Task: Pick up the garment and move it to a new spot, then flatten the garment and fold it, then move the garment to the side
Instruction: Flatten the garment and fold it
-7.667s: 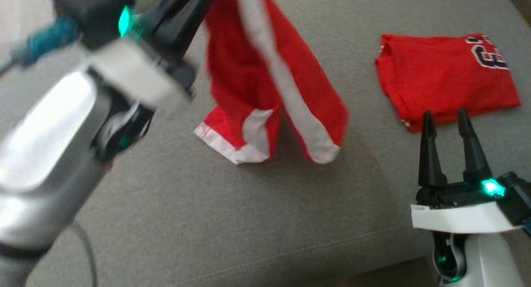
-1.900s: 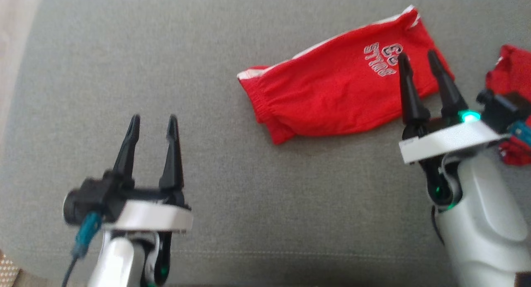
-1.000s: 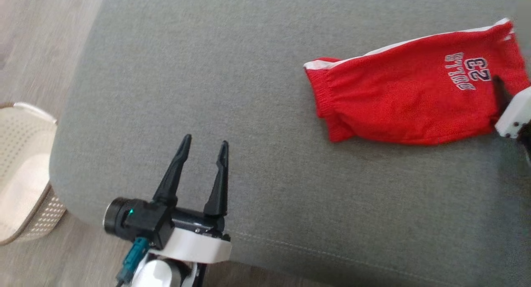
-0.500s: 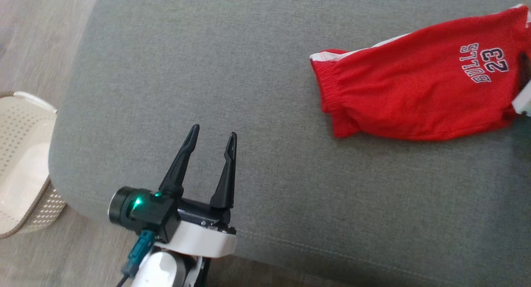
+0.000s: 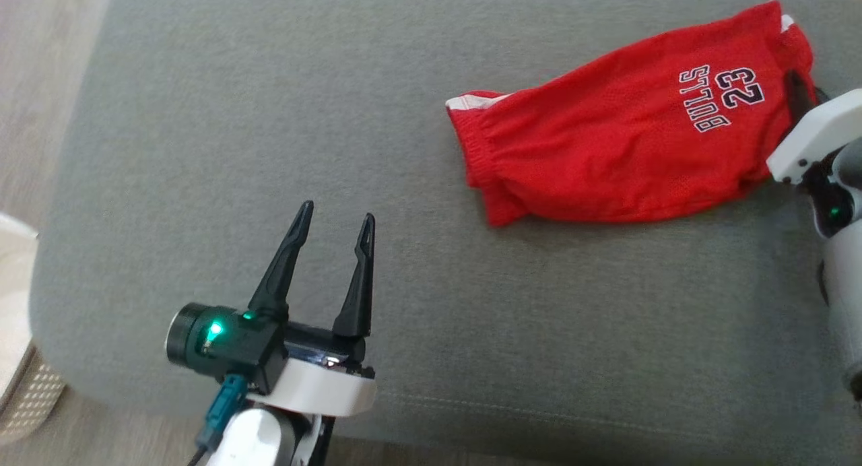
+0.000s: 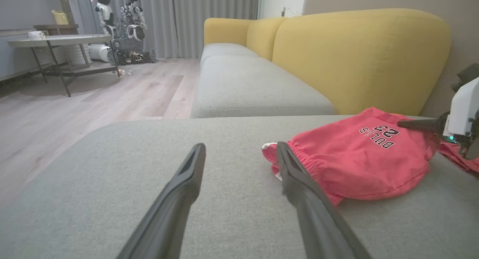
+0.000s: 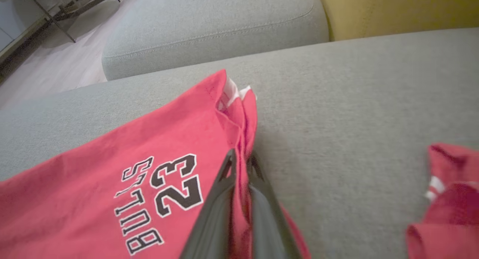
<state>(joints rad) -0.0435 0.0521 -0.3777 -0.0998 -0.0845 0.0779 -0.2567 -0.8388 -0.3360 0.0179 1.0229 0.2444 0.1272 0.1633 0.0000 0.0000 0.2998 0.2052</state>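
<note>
Red mesh shorts printed BULLS 23 [image 5: 626,149] are lying on the grey fabric cushion [image 5: 269,116], and I am pinching their hem edge in the right gripper [image 7: 242,156], fingers nearly together. I am judging that so thin a bite is risking a slip, or dragging the layers apart. A second red garment [image 7: 449,199] is crowding that side. The left gripper [image 5: 338,211] is hovering wide open, holding nothing.

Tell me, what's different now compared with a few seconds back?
The left fingers, which held the red mesh basketball shorts dangling in the air, let them go; they now lie folded on the grey sofa cushion. The right fingers, open a moment ago, have closed on the shorts' leg hem. The left fingers stay open, clear of the fabric.
</note>
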